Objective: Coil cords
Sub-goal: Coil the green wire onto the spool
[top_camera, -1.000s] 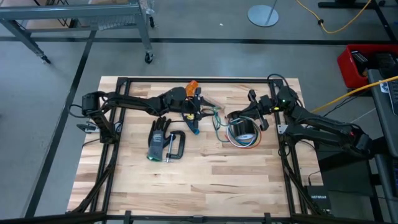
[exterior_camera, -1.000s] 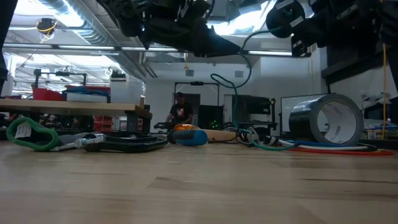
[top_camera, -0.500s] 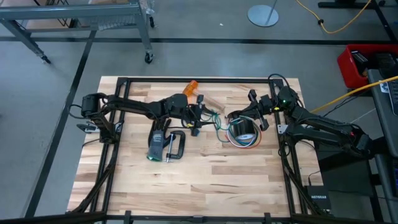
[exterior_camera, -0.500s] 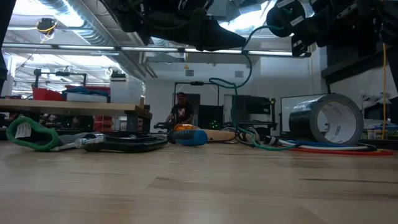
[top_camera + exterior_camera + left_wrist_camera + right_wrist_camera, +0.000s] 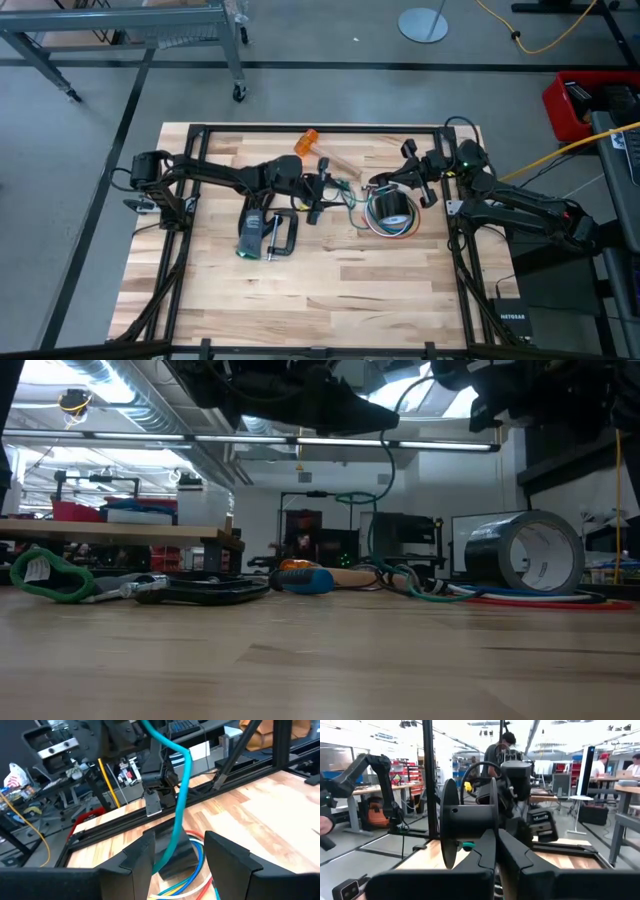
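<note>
While the left gripper [image 5: 322, 190] hangs over the middle of the light wooden slat table [image 5: 330, 290], its two dark fingers [image 5: 227, 857] stand partly open with the thin teal-green cord [image 5: 176, 815] running up through the gap between them; can't tell if either finger actually touches it. In the high view that cord [image 5: 347, 196] crosses from the left gripper toward the right gripper [image 5: 385, 183], which hangs above the table's right half with its fingers [image 5: 520, 855] pressed together; whether it pinches the cord end can't be told. In the low view the teal cord [image 5: 385, 490] rises from the tabletop up to the dark arms overhead, slack with a bend partway. Just below the right gripper sits a dark grey roll of tape [image 5: 389, 208], standing on edge in the low view [image 5: 525, 555]. Around its base lies the loose bundle of red, white and blue wires [image 5: 385, 232], flat on the wood. Beyond the left gripper, toward the table's far edge, lies an orange-headed mallet with wooden handle [image 5: 322, 149]. On the left arm's side, a black work glove [image 5: 252, 225] lies flat with a black C-clamp [image 5: 283, 236] just beside it. A green loop with a white tag [image 5: 45, 575] shows at the low view's left edge.
</note>
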Motion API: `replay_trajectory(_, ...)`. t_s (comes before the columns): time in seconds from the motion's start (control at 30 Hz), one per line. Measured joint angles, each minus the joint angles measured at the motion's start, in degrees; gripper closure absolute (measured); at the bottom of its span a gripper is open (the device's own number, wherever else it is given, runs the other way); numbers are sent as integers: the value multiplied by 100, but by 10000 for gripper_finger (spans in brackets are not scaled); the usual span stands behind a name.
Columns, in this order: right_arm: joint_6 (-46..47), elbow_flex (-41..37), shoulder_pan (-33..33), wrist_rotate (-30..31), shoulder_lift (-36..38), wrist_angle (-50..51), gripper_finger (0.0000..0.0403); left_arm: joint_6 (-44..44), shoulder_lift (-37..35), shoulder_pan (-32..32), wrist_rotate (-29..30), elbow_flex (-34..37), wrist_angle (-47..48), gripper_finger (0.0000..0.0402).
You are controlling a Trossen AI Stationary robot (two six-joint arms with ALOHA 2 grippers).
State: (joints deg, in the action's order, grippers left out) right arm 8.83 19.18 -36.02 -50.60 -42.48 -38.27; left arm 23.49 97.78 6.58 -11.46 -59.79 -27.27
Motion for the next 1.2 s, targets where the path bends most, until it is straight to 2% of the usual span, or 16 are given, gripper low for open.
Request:
replay_trajectory(0.27, 58, 0, 1, 160, 0, -36, 394, 87, 0, -35, 2, 0, -89, 243)
replay_trajectory(0.7, 75, 0, 1, 152, 118, -226, 394, -13, 1, 26, 111, 0, 18, 363)
replay_trajectory(0.9, 191, 0, 1, 156, 324, -222, 394, -287, 0, 114, 191, 0, 1, 396)
replay_trajectory(1.2, 196, 0, -1, 290, 440, 81, 394, -1300, 0, 173, 1032, 0, -179, 399)
